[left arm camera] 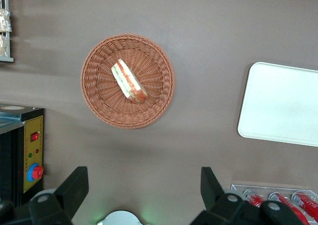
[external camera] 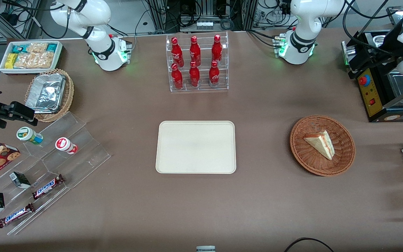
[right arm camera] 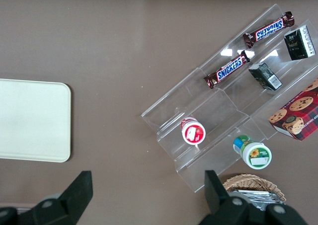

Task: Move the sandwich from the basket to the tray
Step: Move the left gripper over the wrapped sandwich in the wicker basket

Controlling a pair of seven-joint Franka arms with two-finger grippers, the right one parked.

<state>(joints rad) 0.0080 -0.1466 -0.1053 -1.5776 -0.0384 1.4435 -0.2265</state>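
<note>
Sandwich [external camera: 321, 143] placement first: the triangular wedge stands on edge in the reddish-brown wicker basket [external camera: 303, 154], roughly at its middle, pale bread faces sideways and the red-and-green filling edge showing along the top. The basket sits on the brown table toward the working arm's end, well apart from the cream tray [external camera: 166, 164], which is bare and lies in front of the acrylic rack of red cola bottles [external camera: 197, 63].

From the wrist camera the left gripper [left arm camera: 144, 185] hangs high above the table with its two dark fingers spread wide and nothing between them; the sandwich [left arm camera: 128, 80] and basket [left arm camera: 99, 101] lie clear of it, so the reach has not begun.

To do this step well, I would centre the gripper over the wedge, turn the wrist so the fingers close across the two bread faces' narrow span rather than along the long edge, and descend inside the basket's rim without clipping the weave. Soft bread likely crushes, so a gentle squeeze and a straight lift seem wise before crossing to the tray [left arm camera: 283, 106].
</note>
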